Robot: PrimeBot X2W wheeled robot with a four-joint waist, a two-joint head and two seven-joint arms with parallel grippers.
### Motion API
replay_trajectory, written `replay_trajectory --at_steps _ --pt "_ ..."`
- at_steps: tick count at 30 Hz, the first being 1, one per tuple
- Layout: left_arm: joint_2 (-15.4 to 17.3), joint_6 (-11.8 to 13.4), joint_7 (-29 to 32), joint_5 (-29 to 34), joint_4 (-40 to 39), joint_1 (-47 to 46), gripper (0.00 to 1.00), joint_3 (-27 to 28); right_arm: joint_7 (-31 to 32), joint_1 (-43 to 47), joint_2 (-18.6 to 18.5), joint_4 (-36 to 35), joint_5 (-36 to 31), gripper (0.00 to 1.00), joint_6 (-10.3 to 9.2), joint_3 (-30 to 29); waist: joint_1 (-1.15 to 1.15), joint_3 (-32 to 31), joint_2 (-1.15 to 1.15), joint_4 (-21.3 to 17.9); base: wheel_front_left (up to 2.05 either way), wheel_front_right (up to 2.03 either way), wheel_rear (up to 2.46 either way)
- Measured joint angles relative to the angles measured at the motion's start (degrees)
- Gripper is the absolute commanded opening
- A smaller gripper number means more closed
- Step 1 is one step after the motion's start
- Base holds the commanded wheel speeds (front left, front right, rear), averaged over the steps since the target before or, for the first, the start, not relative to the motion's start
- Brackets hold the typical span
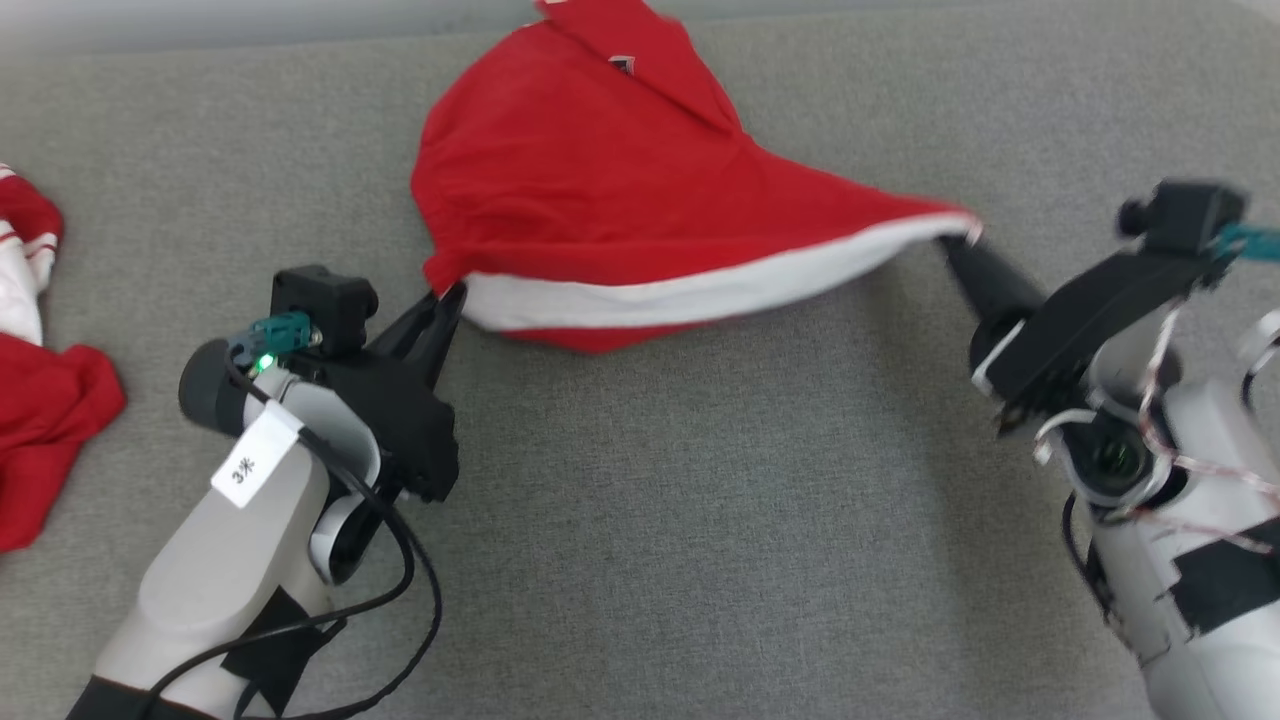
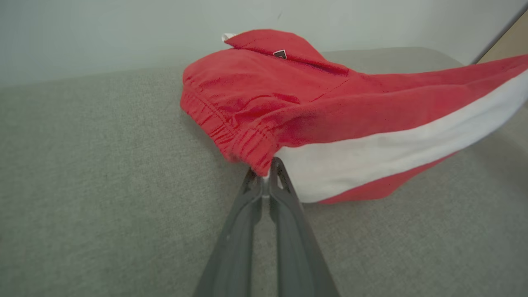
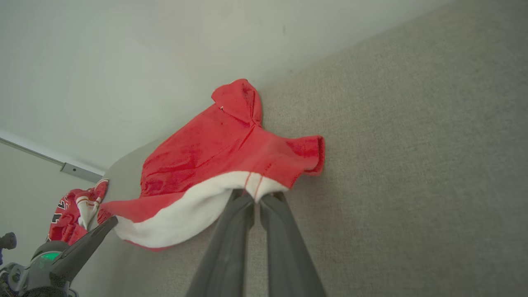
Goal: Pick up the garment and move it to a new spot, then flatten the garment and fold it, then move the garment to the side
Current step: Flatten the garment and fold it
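Currently, I log four items.

1. My left hand [image 1: 452, 292]: fingers pinched together on the gathered waistband corner of the red garment [image 1: 600, 190] with the white stripe.
2. My right hand [image 1: 958, 243]: likewise clamped tight, on the opposite end of that stripe.
3. The garment: stretched between both hands, near edge raised, far part lying on the grey fabric surface [image 1: 700, 500] by the wall.
4. Another red-and-white garment [image 1: 40, 400]: crumpled at the left, well apart.

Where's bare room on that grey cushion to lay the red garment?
Free: the grey fabric surface between the left gripper and right gripper, nearer than the red white-striped garment they hold. Crowded: far left, another red-and-white clothing heap.
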Motion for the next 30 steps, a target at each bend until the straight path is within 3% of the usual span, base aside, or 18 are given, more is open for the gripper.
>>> replay_trajectory --at_steps 7,13,24,30 --pt "-0.4 -0.9 -2.0 1.5 5.1 -0.5 0.00 -1.5 1.0 3.2 -0.8 2.1 -0.7 0.00 0.52 0.9 0.01 3.1 0.01 -1.5 0.00 0.00 0.00" --pt "-1.1 -1.5 -4.6 1.9 7.5 -1.0 0.00 -2.3 -0.5 7.3 -2.3 2.3 -1.8 0.00 -0.56 -1.0 -0.01 1.9 0.00 -1.9 0.00 0.00 0.00" --pt "-1.8 -2.0 -10.0 1.9 9.3 2.2 0.00 -4.4 -1.6 16.7 -0.3 0.3 -0.2 0.00 -0.66 -1.0 -0.02 -5.7 0.00 -1.3 0.00 0.00 0.00" --pt "-2.2 -2.0 -11.7 1.5 10.8 14.3 0.00 -7.2 -1.7 30.3 0.7 0.8 -0.1 0.00 -3.21 -1.1 -0.03 -11.5 0.00 -0.7 0.00 0.00 0.00"
